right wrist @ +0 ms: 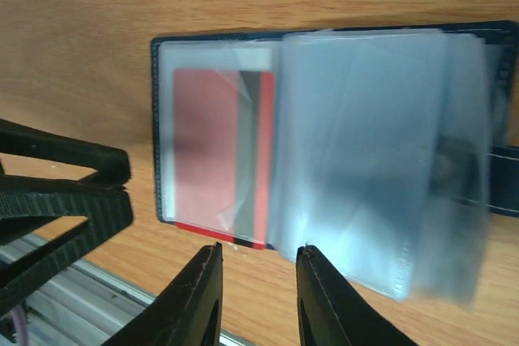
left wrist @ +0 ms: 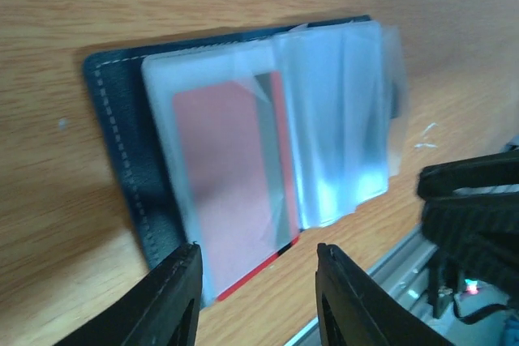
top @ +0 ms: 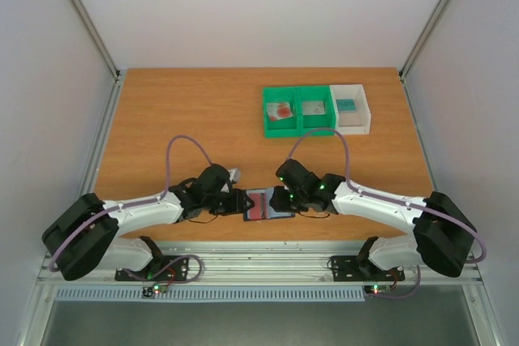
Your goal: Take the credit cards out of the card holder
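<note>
The dark navy card holder (top: 268,203) lies open on the table near the front edge, between both grippers. A red card (left wrist: 235,176) sits in its clear sleeve, its red edge poking out at the near side; the card also shows in the right wrist view (right wrist: 212,164). Loose clear sleeves (right wrist: 373,151) fan over the other half. My left gripper (left wrist: 258,261) is open and empty, just short of the card's protruding edge. My right gripper (right wrist: 258,255) is open and empty, just short of the holder's (right wrist: 324,38) near edge.
Two green bins (top: 297,110) and a white bin (top: 350,108) stand at the back right; one green bin holds a red card, the white one a teal item. The table's metal front rail (left wrist: 389,273) runs close in front of the holder.
</note>
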